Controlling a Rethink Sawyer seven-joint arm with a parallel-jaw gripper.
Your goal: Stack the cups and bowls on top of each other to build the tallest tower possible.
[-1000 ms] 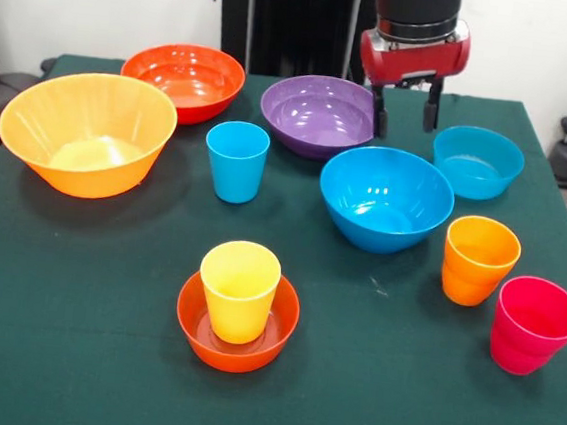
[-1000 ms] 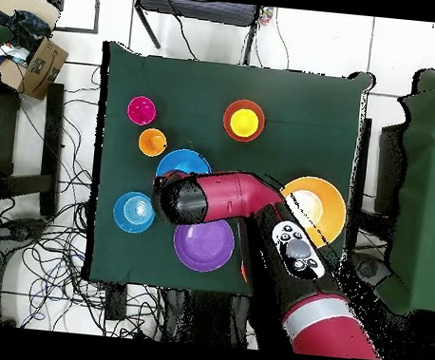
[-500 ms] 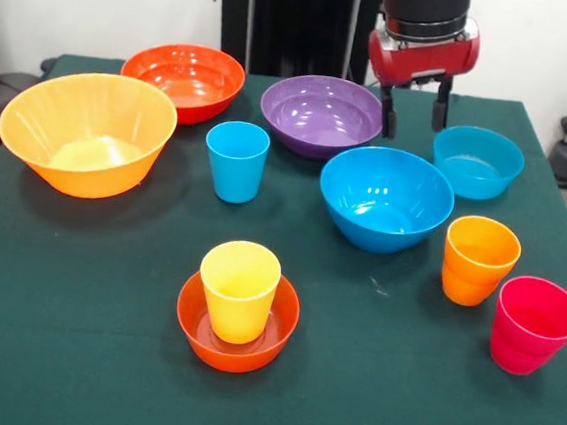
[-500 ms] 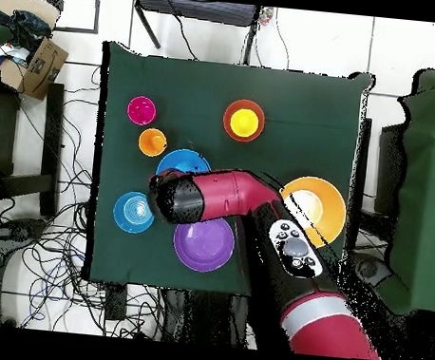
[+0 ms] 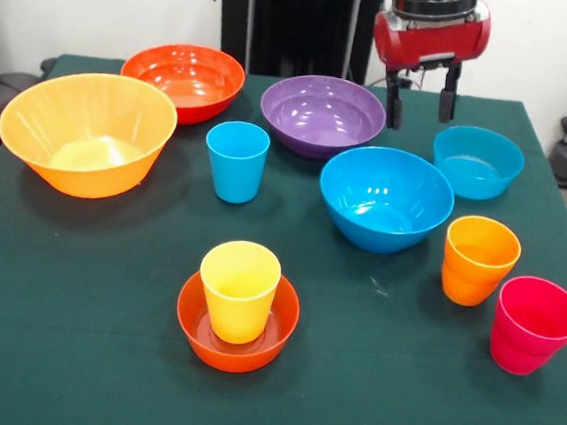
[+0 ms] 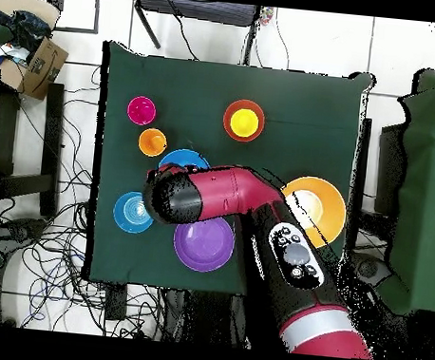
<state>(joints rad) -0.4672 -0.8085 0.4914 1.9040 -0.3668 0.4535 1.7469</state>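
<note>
Gripper (image 5: 421, 103) upper right, fingers spread, empty, above gap between purple bowl (image 5: 322, 115) and teal bowl (image 5: 477, 162) | left: light orange bowl (image 5: 86, 132); centre bottom: yellow cup (image 5: 239, 291) standing in small red-orange bowl (image 5: 237, 324); right: orange cup (image 5: 478, 259), pinkish red cup (image 5: 533, 324)

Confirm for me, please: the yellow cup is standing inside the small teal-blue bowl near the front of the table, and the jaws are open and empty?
Not quite. In the front view the yellow cup stands inside the small red-orange bowl, not the teal-blue one; the small teal-blue bowl sits empty further back. The rest holds: the gripper hangs with its jaws open and empty.
</note>
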